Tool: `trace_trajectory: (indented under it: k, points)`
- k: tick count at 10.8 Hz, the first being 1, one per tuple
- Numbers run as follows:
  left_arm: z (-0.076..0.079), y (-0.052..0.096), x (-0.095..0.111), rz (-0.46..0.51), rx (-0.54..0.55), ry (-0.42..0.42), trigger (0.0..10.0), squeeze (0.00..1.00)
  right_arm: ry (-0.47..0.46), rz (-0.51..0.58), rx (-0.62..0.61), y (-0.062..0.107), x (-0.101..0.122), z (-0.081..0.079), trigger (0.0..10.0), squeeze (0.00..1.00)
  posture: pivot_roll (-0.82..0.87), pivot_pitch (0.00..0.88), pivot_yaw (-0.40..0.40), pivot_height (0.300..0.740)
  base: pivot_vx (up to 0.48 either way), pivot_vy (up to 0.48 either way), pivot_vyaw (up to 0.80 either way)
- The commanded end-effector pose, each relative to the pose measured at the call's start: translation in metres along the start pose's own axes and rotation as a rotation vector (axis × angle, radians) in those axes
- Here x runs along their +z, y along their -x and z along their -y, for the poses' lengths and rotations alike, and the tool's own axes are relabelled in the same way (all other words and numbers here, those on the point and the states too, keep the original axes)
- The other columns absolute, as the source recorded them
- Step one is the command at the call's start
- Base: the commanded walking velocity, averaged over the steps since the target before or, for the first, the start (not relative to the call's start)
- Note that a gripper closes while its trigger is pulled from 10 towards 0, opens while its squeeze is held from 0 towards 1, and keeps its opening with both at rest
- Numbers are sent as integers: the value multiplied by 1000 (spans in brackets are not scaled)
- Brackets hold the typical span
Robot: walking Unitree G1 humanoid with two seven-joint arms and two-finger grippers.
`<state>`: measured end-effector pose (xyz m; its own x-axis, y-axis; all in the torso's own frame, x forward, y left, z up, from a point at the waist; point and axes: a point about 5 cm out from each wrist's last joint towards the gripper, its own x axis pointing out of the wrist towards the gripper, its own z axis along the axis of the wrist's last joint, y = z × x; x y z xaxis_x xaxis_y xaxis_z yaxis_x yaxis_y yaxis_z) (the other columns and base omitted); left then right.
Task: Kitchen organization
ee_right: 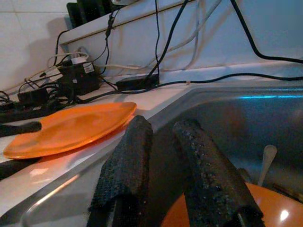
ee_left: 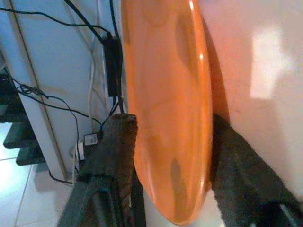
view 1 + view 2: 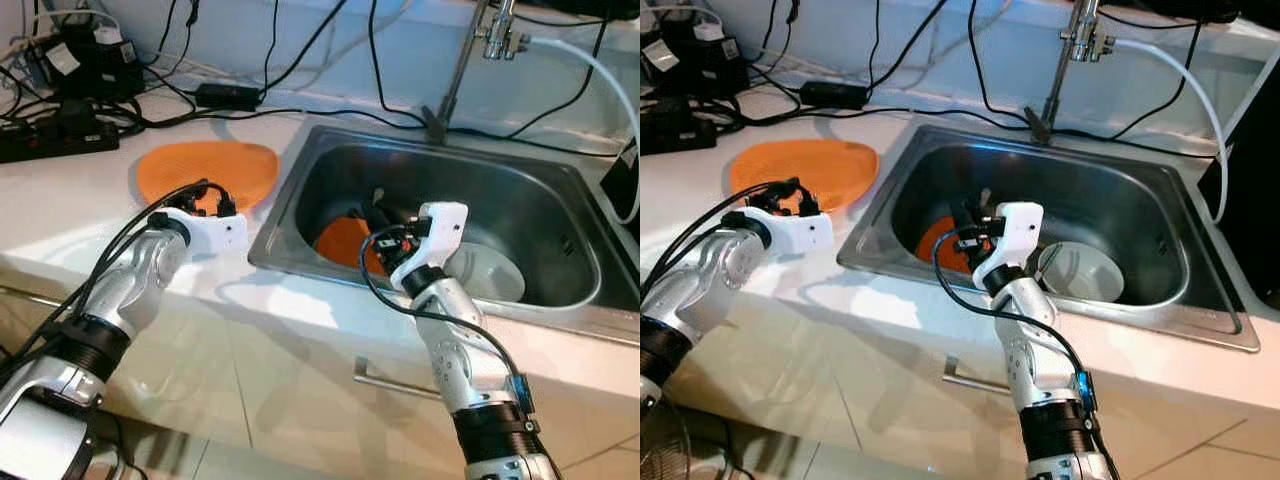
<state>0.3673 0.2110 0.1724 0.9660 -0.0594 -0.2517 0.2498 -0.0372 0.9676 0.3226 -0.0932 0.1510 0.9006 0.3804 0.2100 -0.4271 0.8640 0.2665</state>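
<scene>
Left eye view: two orange plates (image 3: pixel 205 170)

- Setting: home kitchen.
- Stainless steel sink (image 3: pixel 560 215) set into a white surface (image 3: pixel 70 210), faucet (image 3: pixel 470 60) at its back edge.
- Orange plate (image 3: pixel 205 170) on the surface; a second orange plate (image 3: pixel 345 240) and a white bowl (image 3: pixel 490 275) inside the sink.
- Tiled floor (image 3: pixel 270 400) below.
- Power strip (image 3: pixel 55 140) and cables (image 3: pixel 300 45) along the wall.

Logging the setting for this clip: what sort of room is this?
Most likely a home kitchen: a steel sink set in a white counter, a faucet behind it, and orange plates, one on the counter and one in the sink.
</scene>
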Motion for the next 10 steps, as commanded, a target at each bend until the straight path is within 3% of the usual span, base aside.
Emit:
trace_trajectory:
  k: [1,10]
  points:
    - [23,-1,0,-5,-87,-12,0,0,1,-2,-6,-3,1,1,10000,0,245,18,-51,740,0,0,0]
    - [23,0,-1,5,-80,-10,0,0,-5,-8,-17,-3,0,3,10000,0,247,25,-53,740,0,0,0]
